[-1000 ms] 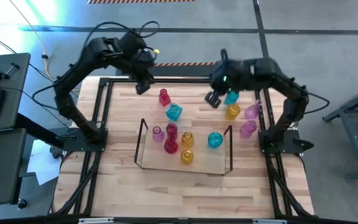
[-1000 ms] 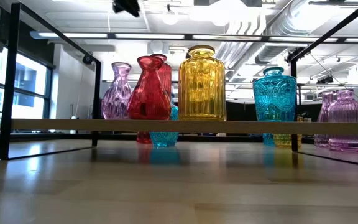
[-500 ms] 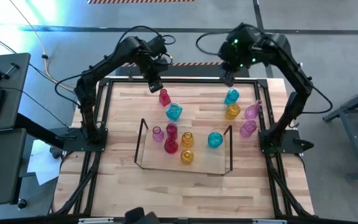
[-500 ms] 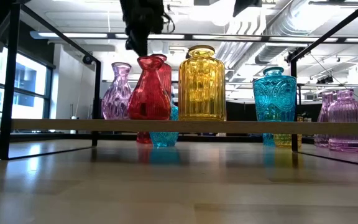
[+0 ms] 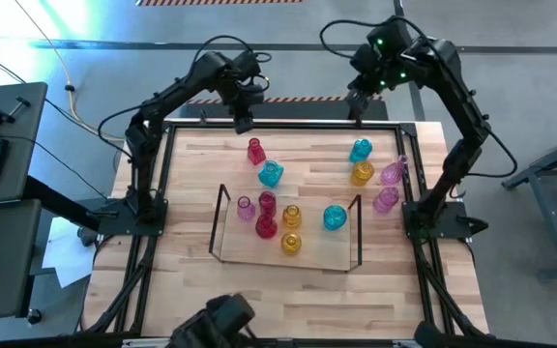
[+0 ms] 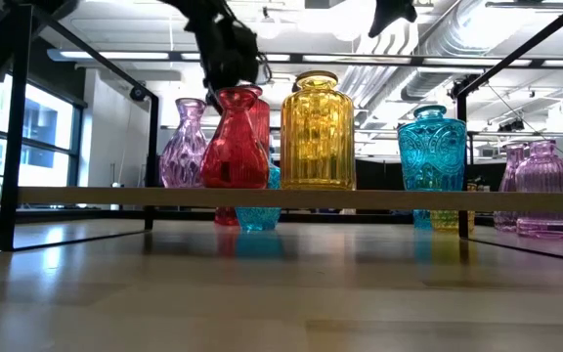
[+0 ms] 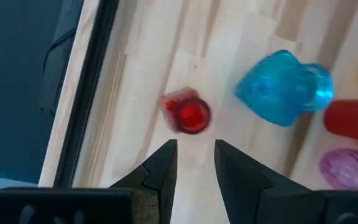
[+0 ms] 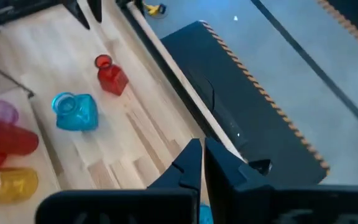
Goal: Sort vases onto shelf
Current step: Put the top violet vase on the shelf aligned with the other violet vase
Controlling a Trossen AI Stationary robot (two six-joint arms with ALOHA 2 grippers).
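L claw [image 7: 192, 167] above far edge of desk [image 5: 191, 280], fingers part-spread, empty — red vase [image 5: 255, 151] just ahead, upright, off shelf [image 5: 222, 208]. Judgement: descend straight, straddle neck, don't clip cyan vase [image 5: 271, 174] beside. R claw [image 5: 358, 108] pressed together, idle at far edge

Overhead, table-level, two wrist cameras

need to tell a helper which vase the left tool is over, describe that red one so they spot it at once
Start at the shelf mid-table, then look toward the table's far edge. Two vases stand there on bare wood: the red vase and a cyan vase. It is the farther, slimmer one, below the left tool.
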